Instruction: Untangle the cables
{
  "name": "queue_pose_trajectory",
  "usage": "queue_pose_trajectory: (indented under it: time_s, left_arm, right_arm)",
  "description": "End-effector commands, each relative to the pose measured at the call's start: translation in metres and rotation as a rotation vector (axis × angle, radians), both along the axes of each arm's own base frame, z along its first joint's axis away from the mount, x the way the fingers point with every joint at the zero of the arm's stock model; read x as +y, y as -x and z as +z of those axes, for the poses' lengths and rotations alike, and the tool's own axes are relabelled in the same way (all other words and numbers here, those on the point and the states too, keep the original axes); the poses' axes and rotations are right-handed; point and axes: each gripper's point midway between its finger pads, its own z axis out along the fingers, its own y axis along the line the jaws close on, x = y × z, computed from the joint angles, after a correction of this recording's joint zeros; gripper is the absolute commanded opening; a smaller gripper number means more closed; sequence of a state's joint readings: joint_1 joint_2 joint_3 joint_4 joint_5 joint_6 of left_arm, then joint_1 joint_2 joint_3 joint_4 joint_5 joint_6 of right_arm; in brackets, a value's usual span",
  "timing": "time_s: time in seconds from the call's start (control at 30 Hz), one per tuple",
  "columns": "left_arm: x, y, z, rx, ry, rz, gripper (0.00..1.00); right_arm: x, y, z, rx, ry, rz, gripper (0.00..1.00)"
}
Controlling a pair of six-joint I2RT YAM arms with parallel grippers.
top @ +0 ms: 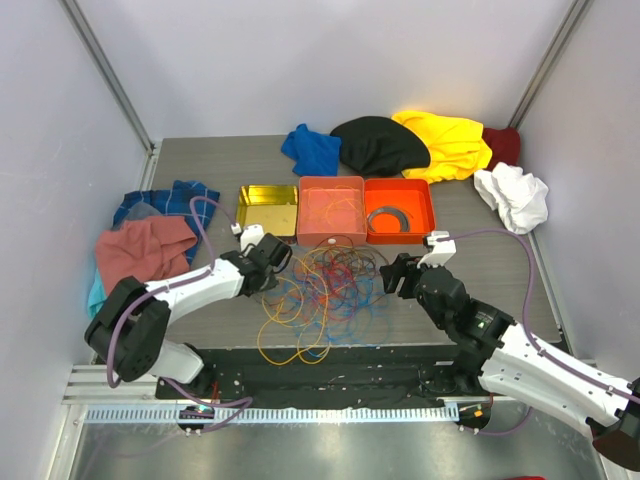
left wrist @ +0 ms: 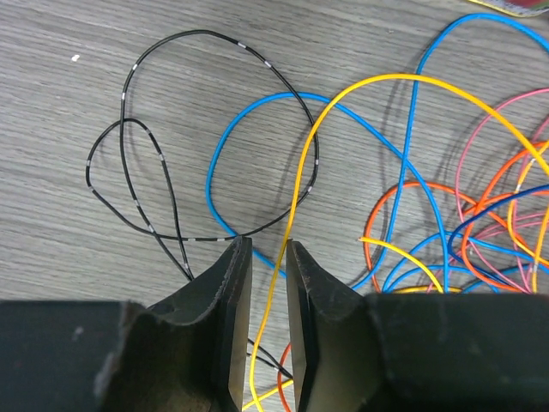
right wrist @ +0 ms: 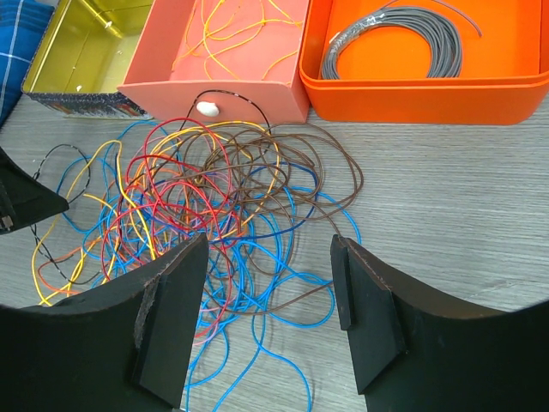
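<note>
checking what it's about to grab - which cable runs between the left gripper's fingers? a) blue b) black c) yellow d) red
c - in the left wrist view the yellow cable runs straight down through the narrow gap of the left gripper.

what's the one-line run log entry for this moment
task: untangle cables | left claw: narrow gap, yellow cable between jaws | right claw: open beside cables
</note>
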State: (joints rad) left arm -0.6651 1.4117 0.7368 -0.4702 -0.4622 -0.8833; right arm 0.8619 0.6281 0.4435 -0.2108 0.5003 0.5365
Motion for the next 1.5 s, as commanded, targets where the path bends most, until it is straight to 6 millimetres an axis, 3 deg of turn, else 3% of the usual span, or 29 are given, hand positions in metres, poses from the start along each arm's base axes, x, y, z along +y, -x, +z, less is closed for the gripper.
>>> queue_pose_trajectory:
  time_s: [0.0,0.2,0.37,0.6,1.0,1.13,1.2,1.23,1.33,1.37,1.43,1.47]
  left_arm:
    - [-0.001,-0.007,-0.003,-0.020,0.005,0.023,0.27]
    - [-0.003,-0.009,-0.003,-0.024,0.011,0.021,0.27]
    - [-0.003,-0.007,-0.007,-0.014,0.011,0.018,0.21]
    - [0.001,-0.009,0.022,-0.083,0.009,0.029,0.09]
    - [-0.020,-0.009,0.163,-0.380,0.196,-0.046,0.00]
    - [-0.046,-0.010,0.249,-0.593,0.340,-0.156,0.00]
    - [-0.048,-0.009,0.283,-0.676,0.359,-0.198,0.00]
    - [-0.050,-0.009,0.314,-0.731,0.394,-0.211,0.00]
    - [-0.057,-0.013,0.358,-0.796,0.394,-0.254,0.00]
    - [-0.057,-0.011,0.390,-0.849,0.431,-0.261,0.00]
    - [-0.063,-0.015,0.414,-0.885,0.419,-0.291,0.00]
    - [-0.060,-0.013,0.444,-0.941,0.434,-0.297,0.00]
  right_arm:
    - [0.002,-0.002,0.016,-0.035,-0.045,-0.008,0.67]
    - [0.001,-0.002,0.014,-0.032,-0.039,-0.011,0.67]
    - [0.002,-0.002,0.013,-0.031,-0.039,-0.010,0.67]
    - [0.002,-0.002,0.012,-0.029,-0.038,-0.009,0.67]
    - [0.009,-0.003,0.020,-0.039,-0.066,0.012,0.67]
    - [0.010,-0.005,0.034,-0.064,-0.076,0.016,0.67]
    - [0.012,-0.006,0.041,-0.076,-0.074,0.025,0.67]
    - [0.012,-0.007,0.048,-0.086,-0.084,0.025,0.67]
    - [0.014,-0.005,0.056,-0.094,-0.101,0.033,0.67]
    - [0.014,-0.005,0.057,-0.095,-0.108,0.032,0.67]
    - [0.013,-0.003,0.060,-0.098,-0.126,0.033,0.67]
    - [0.014,-0.003,0.060,-0.098,-0.133,0.037,0.67]
